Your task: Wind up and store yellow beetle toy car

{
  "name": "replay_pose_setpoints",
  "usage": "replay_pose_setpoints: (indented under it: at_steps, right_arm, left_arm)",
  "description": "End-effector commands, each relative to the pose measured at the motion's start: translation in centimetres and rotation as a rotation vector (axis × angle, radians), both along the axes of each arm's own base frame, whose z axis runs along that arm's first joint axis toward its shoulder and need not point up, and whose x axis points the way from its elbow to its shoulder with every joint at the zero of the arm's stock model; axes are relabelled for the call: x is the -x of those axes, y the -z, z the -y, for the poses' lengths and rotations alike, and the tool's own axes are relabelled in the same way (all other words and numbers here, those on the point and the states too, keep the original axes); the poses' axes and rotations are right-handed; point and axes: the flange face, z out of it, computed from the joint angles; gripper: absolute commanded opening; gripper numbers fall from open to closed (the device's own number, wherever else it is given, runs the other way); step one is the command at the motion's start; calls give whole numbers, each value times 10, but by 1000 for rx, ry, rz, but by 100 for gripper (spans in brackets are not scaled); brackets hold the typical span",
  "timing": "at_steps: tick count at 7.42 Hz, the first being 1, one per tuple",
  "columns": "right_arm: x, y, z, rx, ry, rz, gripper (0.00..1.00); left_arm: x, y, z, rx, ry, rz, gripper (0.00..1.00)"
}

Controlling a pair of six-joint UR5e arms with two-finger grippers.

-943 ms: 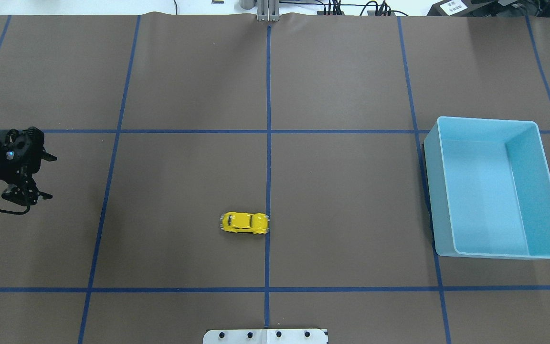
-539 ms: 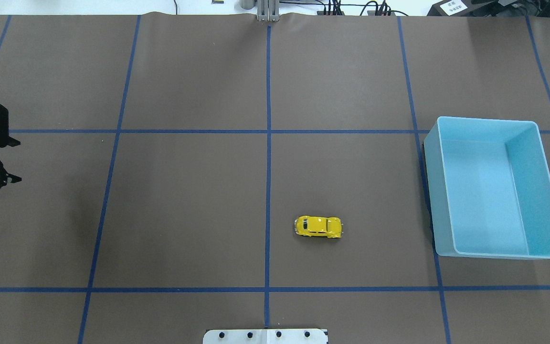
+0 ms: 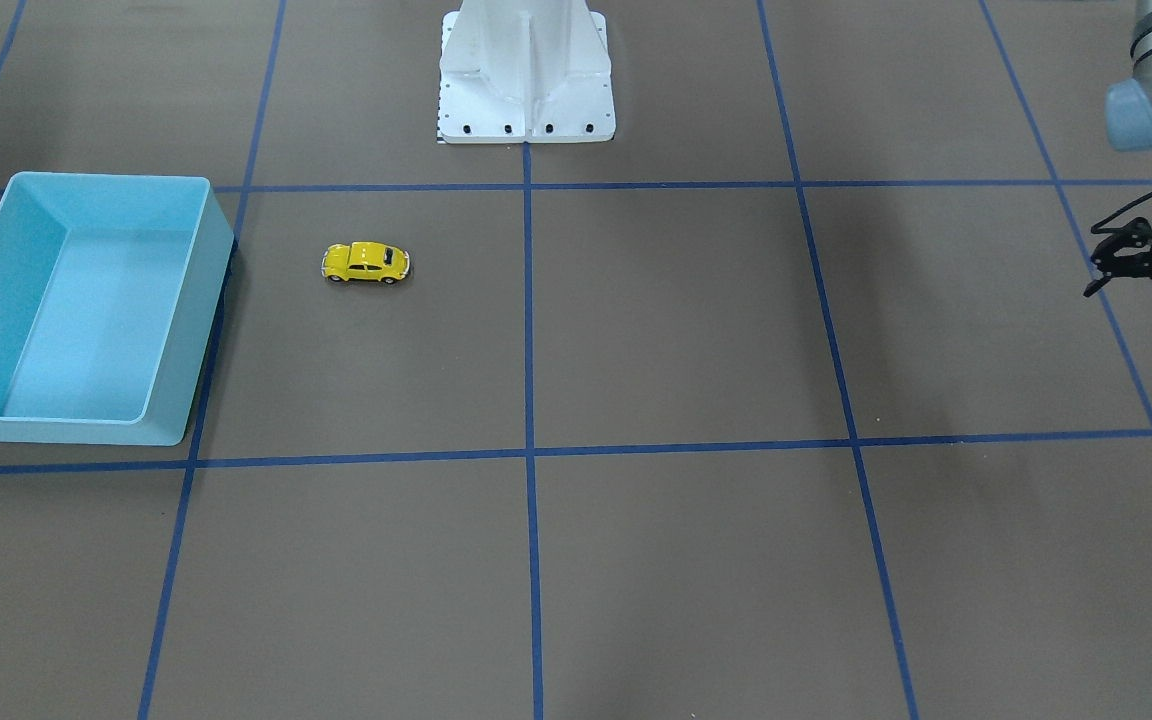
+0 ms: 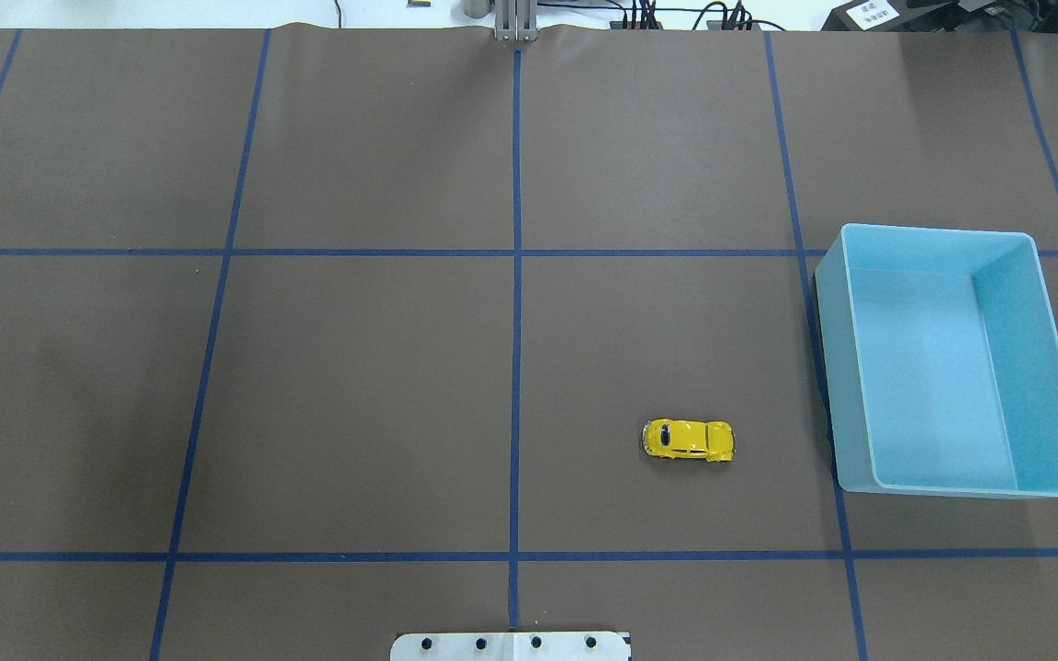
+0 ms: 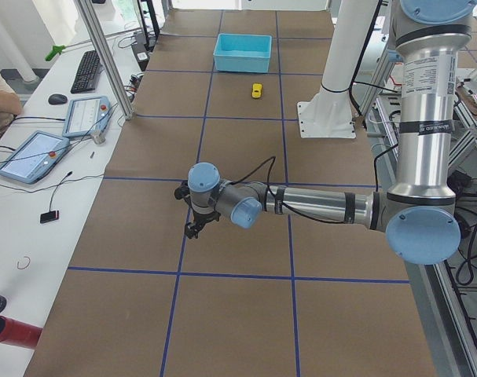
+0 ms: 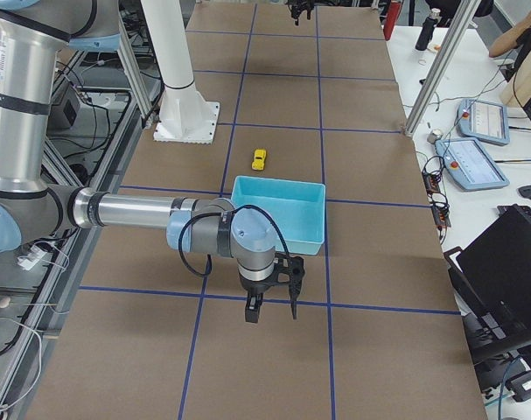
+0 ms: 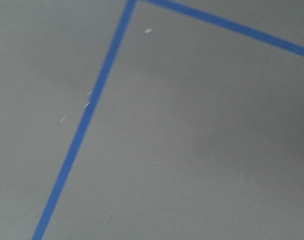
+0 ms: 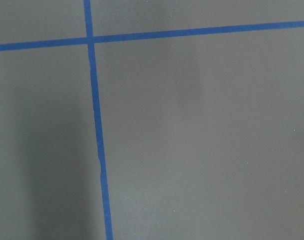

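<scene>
Facing the robot, the yellow beetle toy car [image 3: 366,263] stands on its wheels on the brown surface [image 3: 686,330], at 3 o'clock from the light blue bin [image 3: 186,330]; it is near the bin but apart from it, its length along the 9-to-3 line. The white base mount [image 3: 526,70] is at 1 o'clock from the car. At the view's far 3 o'clock edge the left tool [image 3: 1126,318] hangs over the surface, partly cut off, its fingers spread with nothing between them, well apart from the car. From overhead, no arm shows; the car [image 4: 688,441] sits at 9 o'clock from the bin's [image 4: 827,367] nearer corner, inside one square of the blue tape lines [image 4: 516,321], touching none of them. From the robot's left end, the near arm reaches out, its tool [image 5: 192,212] well above the surface, while the car [image 5: 257,90] is far off at 12 o'clock, just short of the bin [image 5: 242,64]. From the robot's right end, the right tool [image 6: 269,302] points down at 6 o'clock from the bin [image 6: 278,223]; its fingers are spread wide. The car [image 6: 259,158] lies beyond the bin at 12 o'clock. Both wrist cameras show only bare surface crossed by tape lines.
</scene>
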Motion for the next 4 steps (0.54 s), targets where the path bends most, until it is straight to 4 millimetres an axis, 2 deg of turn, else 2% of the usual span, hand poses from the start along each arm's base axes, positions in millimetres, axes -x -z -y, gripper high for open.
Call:
replay_pose_setpoints:
  at_steps: [1, 2, 3, 4]
  right_arm:
    - [1, 19, 17, -55, 22, -2, 100]
    - [12, 44, 34, -131, 74, -8, 100]
    - [38, 73, 55, -207, 154, -15, 100]
    - [62, 103, 73, -275, 206, -1, 100]
  left_arm:
    - [62, -51, -4, 135, 124, -29, 100]
    - [86, -68, -7, 172, 176, -25, 100]
    - [113, -79, -14, 291, 230, -27, 100]
    - [128, -79, -16, 425, 257, -60, 100]
